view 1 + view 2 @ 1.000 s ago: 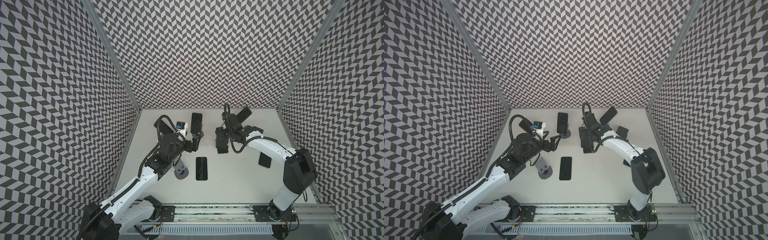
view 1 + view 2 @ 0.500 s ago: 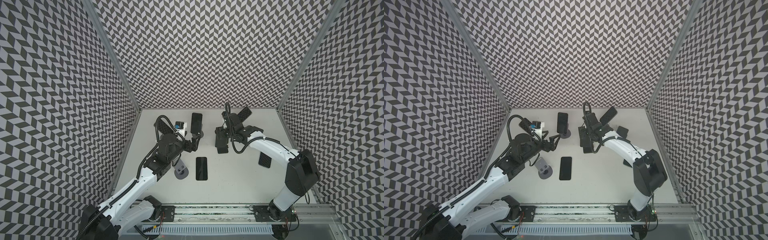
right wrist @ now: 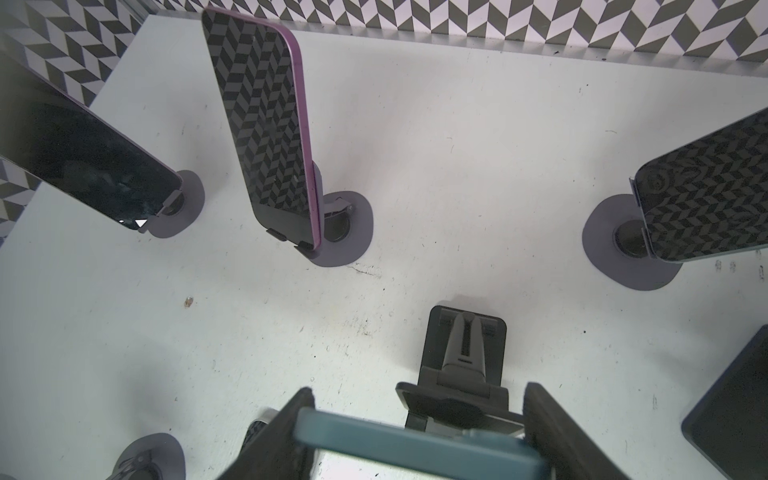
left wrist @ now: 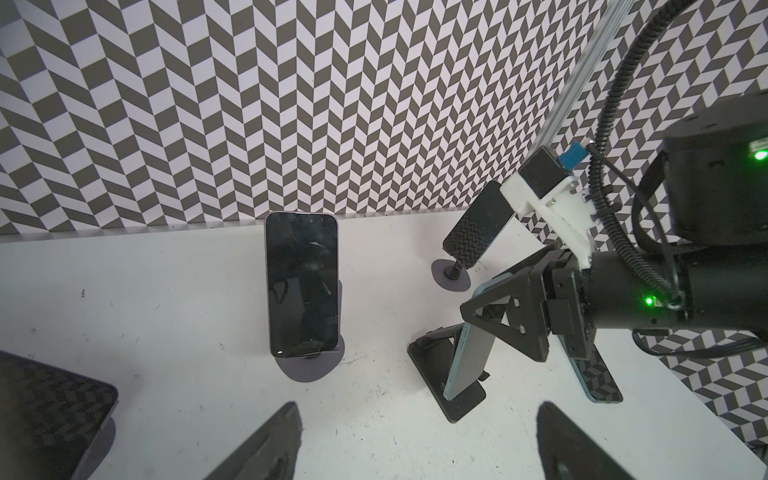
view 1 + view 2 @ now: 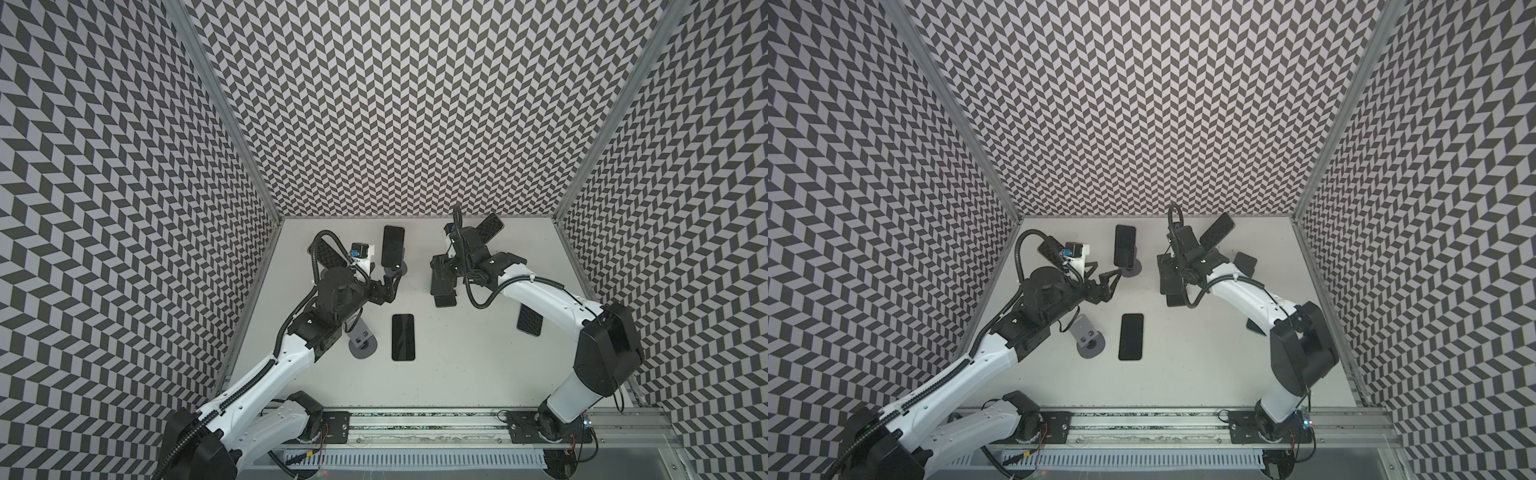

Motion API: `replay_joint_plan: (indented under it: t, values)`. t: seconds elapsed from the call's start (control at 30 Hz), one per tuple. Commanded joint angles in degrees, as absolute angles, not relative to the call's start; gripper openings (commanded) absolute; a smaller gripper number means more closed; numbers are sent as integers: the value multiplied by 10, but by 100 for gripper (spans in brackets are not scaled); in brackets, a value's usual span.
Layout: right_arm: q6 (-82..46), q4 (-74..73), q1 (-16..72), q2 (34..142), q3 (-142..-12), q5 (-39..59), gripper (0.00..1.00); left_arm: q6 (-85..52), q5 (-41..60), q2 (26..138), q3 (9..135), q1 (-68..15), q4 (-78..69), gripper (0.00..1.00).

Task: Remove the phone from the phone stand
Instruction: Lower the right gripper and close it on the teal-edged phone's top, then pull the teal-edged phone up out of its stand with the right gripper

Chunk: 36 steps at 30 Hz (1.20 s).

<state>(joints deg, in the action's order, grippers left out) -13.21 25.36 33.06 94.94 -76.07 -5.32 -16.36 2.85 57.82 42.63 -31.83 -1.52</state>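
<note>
- Right gripper (image 3: 419, 432) pinches the teal phone (image 4: 469, 357) across its width.
- Phone leans in the black folding stand (image 3: 463, 345), long axis steeply up; we judge the exit runs along it.
- Left gripper (image 5: 392, 282), spread and empty, sits at 9 o'clock of the phone in both top views, well apart.
- We read no brand or writing.

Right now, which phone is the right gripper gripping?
The teal-edged phone, clamped by its side edges in the right gripper at the black folding stand. The others rest on round-based stands or lie flat on the table.
</note>
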Motion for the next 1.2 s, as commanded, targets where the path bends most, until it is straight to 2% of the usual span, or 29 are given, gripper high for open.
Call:
replay_joint_plan:
  t: [0.0, 1.17]
  values:
    - [-124, 224, 327, 918, -759, -45, 56, -166, 35, 581, 446, -315, -25, 88]
    - [-117, 236, 324, 899, -751, -25, 52, -163, 40, 586, 449, -315, -30, 87]
